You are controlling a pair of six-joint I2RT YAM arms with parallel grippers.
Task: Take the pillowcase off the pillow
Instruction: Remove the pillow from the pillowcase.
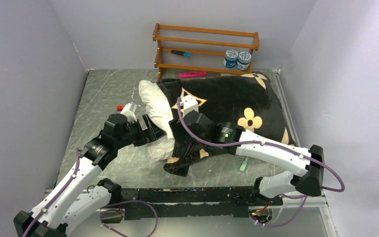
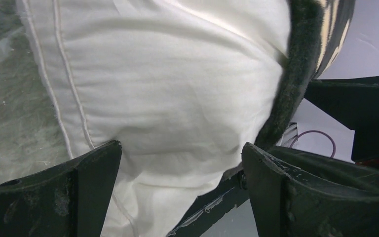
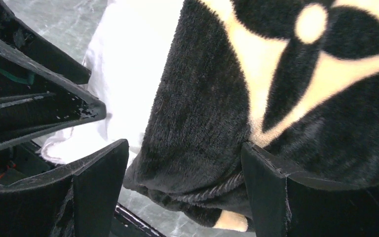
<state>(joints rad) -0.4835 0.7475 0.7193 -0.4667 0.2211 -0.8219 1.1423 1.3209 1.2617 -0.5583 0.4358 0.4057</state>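
A robotics lab test cell, seen from above. Plain pale walls point(image 1: 24, 74) close in three sides of a grey-green marble-patterned table point(image 1: 108, 94). Two white-and-black robot arms, the left arm point(image 1: 79, 173) and the right arm point(image 1: 276, 150), are bolted to a black rail point(image 1: 187, 195) along the near edge, with purple cables point(image 1: 333, 180) looping from their joints. Against the back wall stands a small wooden rack point(image 1: 205, 32) holding two blue-lidded jars point(image 1: 237, 59) and a blue marker point(image 1: 180, 53). A pink highlighter point(image 1: 192, 74) lies on the table beside the rack.

Black, cream-flowered pillowcase point(image 1: 227, 101) covers most of the white pillow point(image 1: 154, 106). The pillow's left end is bared at mid-desk point(image 1: 103, 94).
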